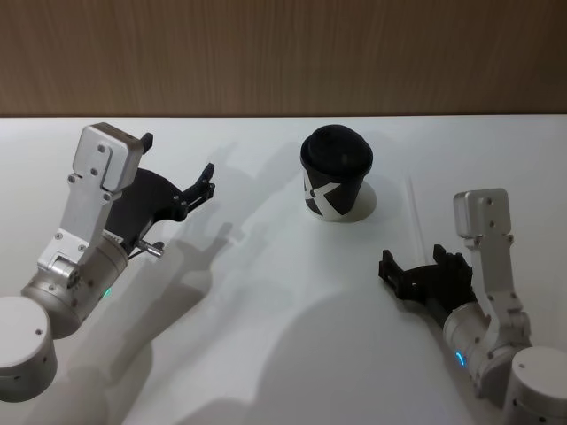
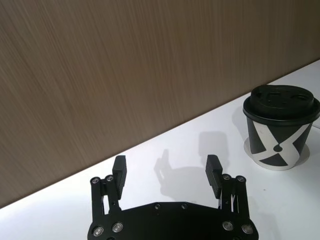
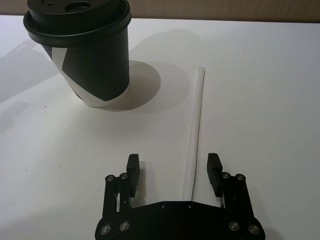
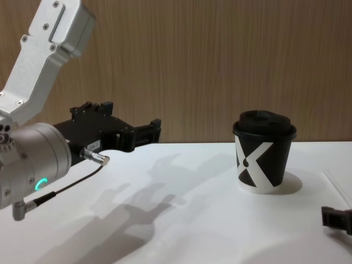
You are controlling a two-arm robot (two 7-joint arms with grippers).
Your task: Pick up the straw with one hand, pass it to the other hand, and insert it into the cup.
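Because the straw (image 3: 197,115) is a thin, hollow plastic tube, I judge it very light, smooth and a little springy: easy to lift, but quick to roll away on the table (image 1: 266,354), to slip in a loose pinch, or to flatten and kink under a hard one. It lies flat on the table to the right of the cup (image 1: 335,181), clear of it, and its near end runs between the fingers (image 3: 214,170) of the right gripper (image 3: 173,160). These are spread wide and hold nothing, and the straw sits closer to one finger than to the other. Since it rests right on the surface, the fingers would probably need to come almost down to the table and close gently across its width. A hold toward the near end looks best, leaving a long free stretch for the second grip and a clean tip for the small opening in the black domed lid (image 3: 75,15). The left gripper (image 2: 166,162) hangs above the table to the left of the cup, well apart from the straw, its fingers likewise wide apart and empty. The paper cup looks light, so an off-centre push on the lid could tip or shift it.
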